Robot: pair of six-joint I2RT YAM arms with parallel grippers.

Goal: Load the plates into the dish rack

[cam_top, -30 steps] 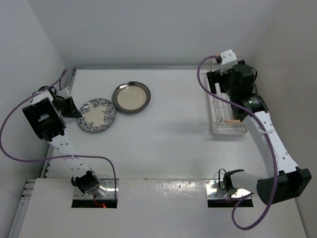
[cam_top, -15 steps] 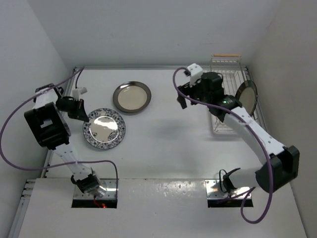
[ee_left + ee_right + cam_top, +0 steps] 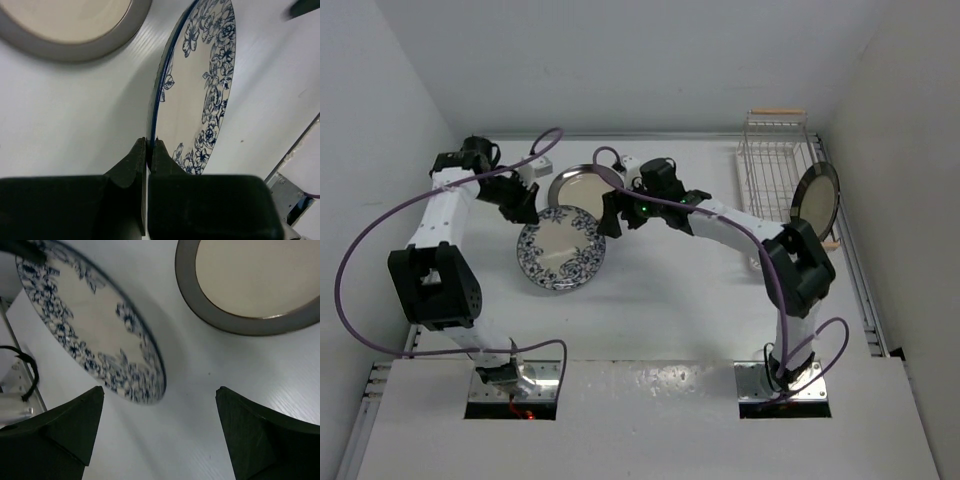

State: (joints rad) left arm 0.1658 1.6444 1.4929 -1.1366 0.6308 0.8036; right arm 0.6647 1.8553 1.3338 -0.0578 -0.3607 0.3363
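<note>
Far right on the desk (image 3: 670, 300), the dish rack (image 3: 772, 165) holds a dark-rimmed plate (image 3: 817, 197) on edge; the floral plate (image 3: 561, 250), well left, is tilted up, rim pinched by the left claw (image 3: 149, 146), apparently presenting it to the spread right claw (image 3: 160, 392).

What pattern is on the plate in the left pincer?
Blue flowers on white ring the plate; clearest in the left wrist view.

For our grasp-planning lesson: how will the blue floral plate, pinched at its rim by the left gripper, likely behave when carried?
The floral plate looks rigid: it holds its shape pinched only at the rim by the left gripper. Its smooth glaze is probably slippery, so it may pivot. Likely ceramic, so breakable if dropped.
</note>
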